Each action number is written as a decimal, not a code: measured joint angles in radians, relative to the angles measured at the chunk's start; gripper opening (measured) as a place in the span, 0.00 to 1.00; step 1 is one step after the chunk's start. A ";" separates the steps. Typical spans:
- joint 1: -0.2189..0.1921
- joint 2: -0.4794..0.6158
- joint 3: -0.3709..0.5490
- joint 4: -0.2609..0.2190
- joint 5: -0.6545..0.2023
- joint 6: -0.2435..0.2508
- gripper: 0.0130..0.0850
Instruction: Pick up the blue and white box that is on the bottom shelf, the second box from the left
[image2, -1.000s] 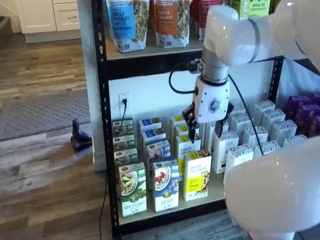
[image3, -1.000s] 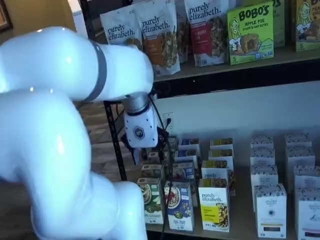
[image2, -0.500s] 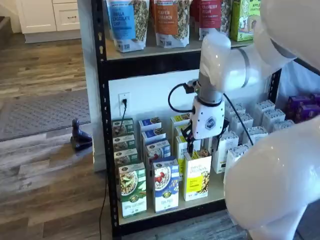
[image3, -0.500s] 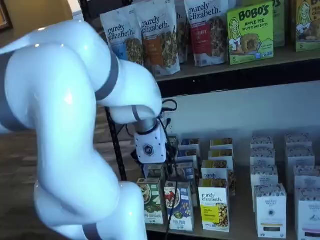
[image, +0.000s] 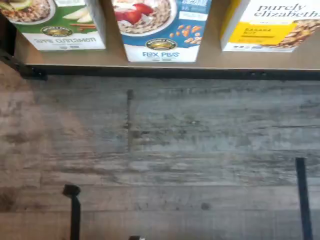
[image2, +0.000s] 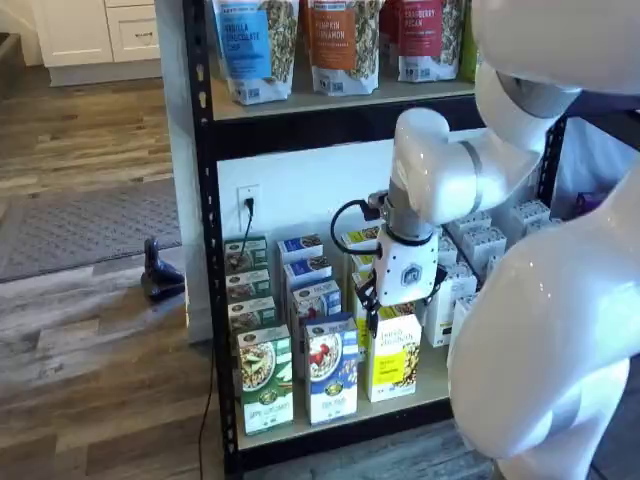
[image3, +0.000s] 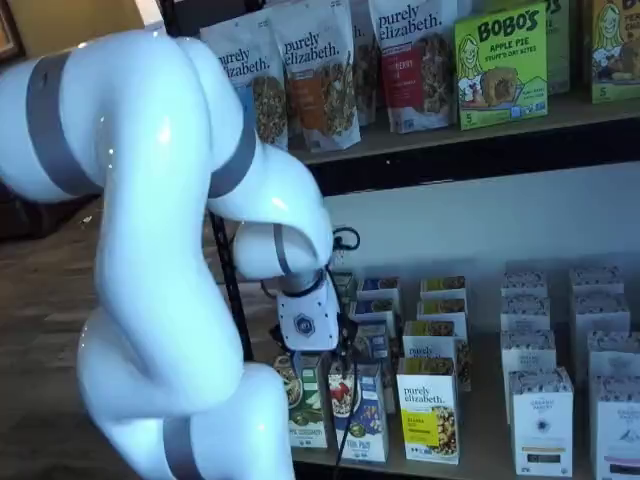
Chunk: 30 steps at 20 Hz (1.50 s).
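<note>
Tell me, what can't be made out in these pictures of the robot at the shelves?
- Blue and white box: the wrist view's edge cuts off its upper part; in a shelf view the end effector and cable partly cover it.
- Bottom shelf: its right end sits behind the white arm in a shelf view.

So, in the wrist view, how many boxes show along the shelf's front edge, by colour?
green and white box: 1
blue and white box: 1
yellow and white box: 1
Total: 3
</note>
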 joint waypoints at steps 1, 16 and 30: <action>0.001 0.018 0.002 0.012 -0.019 -0.009 1.00; 0.039 0.289 -0.048 0.088 -0.254 -0.048 1.00; 0.061 0.552 -0.244 0.073 -0.306 -0.013 1.00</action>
